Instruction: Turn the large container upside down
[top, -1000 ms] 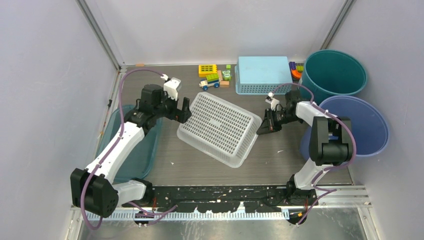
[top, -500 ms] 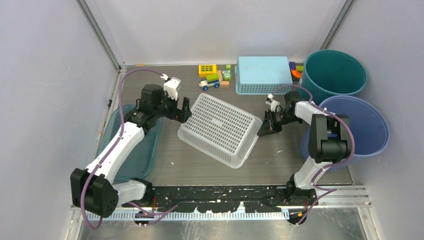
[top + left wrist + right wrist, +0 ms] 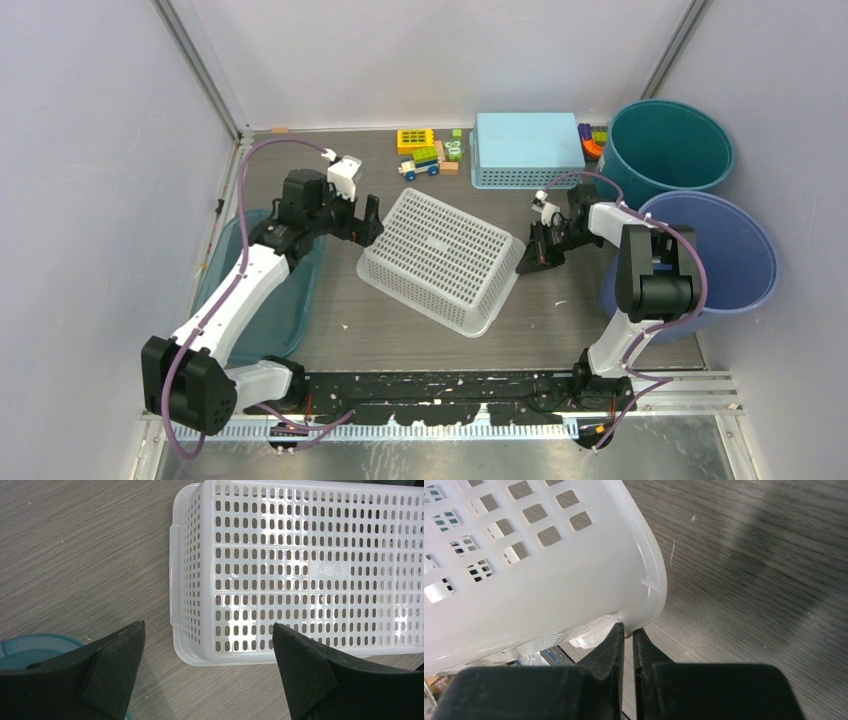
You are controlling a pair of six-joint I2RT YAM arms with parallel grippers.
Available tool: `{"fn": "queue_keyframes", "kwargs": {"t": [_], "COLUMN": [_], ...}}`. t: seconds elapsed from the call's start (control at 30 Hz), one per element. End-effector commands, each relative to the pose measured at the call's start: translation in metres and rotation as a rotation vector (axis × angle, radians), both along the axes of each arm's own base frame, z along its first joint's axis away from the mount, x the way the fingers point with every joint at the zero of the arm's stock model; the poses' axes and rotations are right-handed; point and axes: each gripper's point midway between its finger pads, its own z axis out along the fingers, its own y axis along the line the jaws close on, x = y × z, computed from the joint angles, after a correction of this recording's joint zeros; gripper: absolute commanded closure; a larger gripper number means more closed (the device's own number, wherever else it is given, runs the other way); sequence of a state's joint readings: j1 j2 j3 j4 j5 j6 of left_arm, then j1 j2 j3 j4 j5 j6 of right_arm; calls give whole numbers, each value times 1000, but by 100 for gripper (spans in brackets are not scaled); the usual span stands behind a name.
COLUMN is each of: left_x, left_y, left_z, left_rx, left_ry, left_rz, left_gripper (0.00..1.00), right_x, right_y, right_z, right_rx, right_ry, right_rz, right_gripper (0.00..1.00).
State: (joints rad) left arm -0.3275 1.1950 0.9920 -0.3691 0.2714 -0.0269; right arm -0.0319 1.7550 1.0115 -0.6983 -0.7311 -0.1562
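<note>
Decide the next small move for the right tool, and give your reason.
Probably lower the right tool a little, then open it: it pinches the basket rim, that end looks raised off the table, and the base already faces up. The left tool is open, clear of it.

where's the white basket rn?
Top view: the white basket sits mid-table, between the left gripper at its back-left corner and the right gripper at its right rim, in front of the light blue basket.
</note>
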Motion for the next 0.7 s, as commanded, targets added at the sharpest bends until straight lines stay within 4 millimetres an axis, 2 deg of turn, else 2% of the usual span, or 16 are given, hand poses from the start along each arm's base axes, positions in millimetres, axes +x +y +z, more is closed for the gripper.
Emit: {"fn": "queue_keyframes", "kwargs": {"t": [0.0,0.67], "left_x": [6,5], "left_y": [-5,-4], "left_z": [15,16], "left_rx": [-34,-37], "left_ry": [-55,-58], "left_rz": [2,4], "left_gripper": [0,0], "right_x": [15,17], "right_y": [-2,-4], "right_z": [5,5], "right_rx": [-20,-26], "right_ry": [-62,-61], "right_rz": [4,-8], "right_gripper": [90,86]}}
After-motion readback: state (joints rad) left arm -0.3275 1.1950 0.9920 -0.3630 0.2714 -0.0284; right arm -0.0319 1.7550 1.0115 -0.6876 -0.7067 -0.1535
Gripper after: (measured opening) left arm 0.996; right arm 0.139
